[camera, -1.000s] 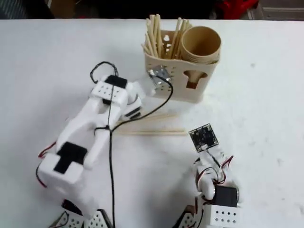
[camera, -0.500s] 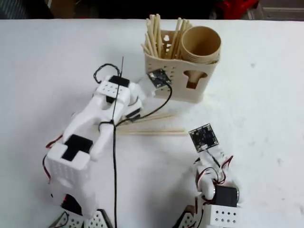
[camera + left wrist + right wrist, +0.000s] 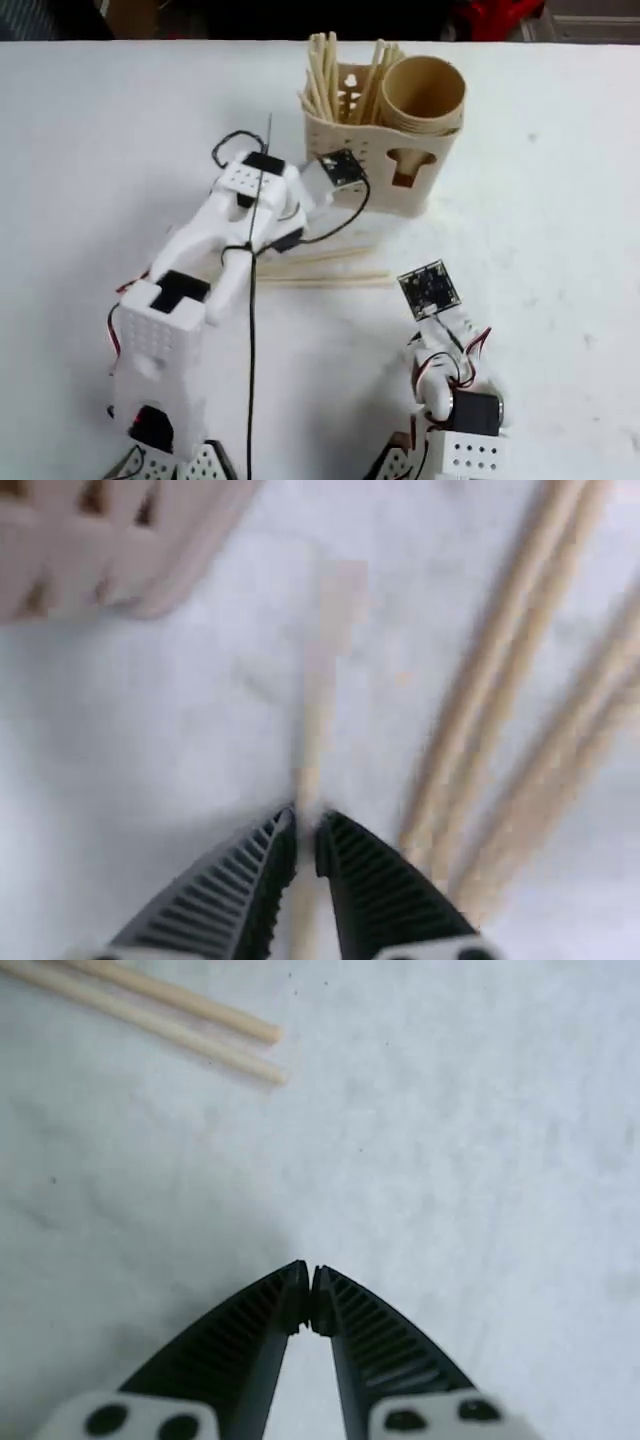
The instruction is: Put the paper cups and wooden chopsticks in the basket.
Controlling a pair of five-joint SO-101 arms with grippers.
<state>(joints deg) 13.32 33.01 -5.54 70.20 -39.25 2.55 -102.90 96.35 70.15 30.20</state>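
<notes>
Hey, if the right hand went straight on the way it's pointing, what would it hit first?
Probably just the bare table. The right hand, shut, points down at it, and the two loose chopsticks end off to one side of its line. Depth is unclear.

The left arm (image 3: pixel 200 270) is made of white plastic shells and black motor blocks. Its near segment has a grid of small holes. A long black cable (image 3: pixel 250 330) and thin red wires run along it. The right arm (image 3: pixel 455 405) is also white, with red and black wires and a square black board (image 3: pixel 430 288). The left gripper (image 3: pixel 305 825) and right gripper (image 3: pixel 308 1278) have dark grey, ribbed fingers (image 3: pixel 230 900).
</notes>
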